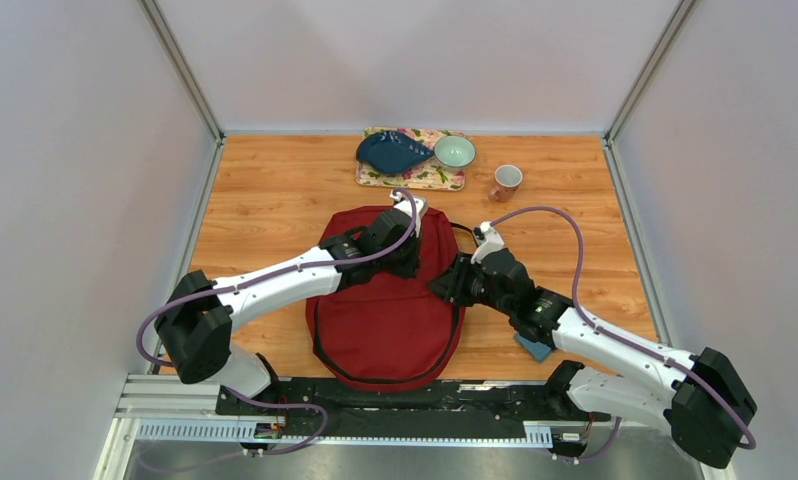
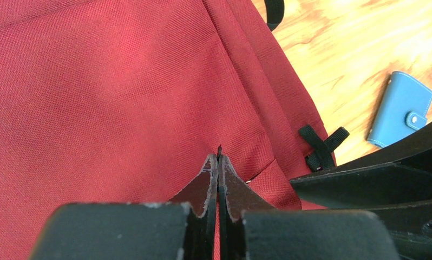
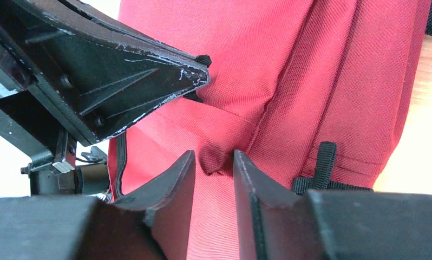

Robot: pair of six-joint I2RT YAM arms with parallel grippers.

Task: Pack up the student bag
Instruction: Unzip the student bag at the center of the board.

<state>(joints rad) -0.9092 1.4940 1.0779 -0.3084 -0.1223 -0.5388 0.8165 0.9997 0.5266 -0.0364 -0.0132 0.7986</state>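
**Two finger pairs on the bag**

Left fingers (image 2: 205,181) pressed flat together, tips on the red fabric, with a tiny black bit poking out between them (can't tell what it is). Right fingers (image 3: 173,187) narrow, a pucker of fabric bunched between the tips, just beside the left ones. Student bag (image 1: 390,320) lies flat mid table (image 1: 275,190), both arms reaching onto it. Blue wallet (image 2: 400,108) on the wood beside the bag's right edge.
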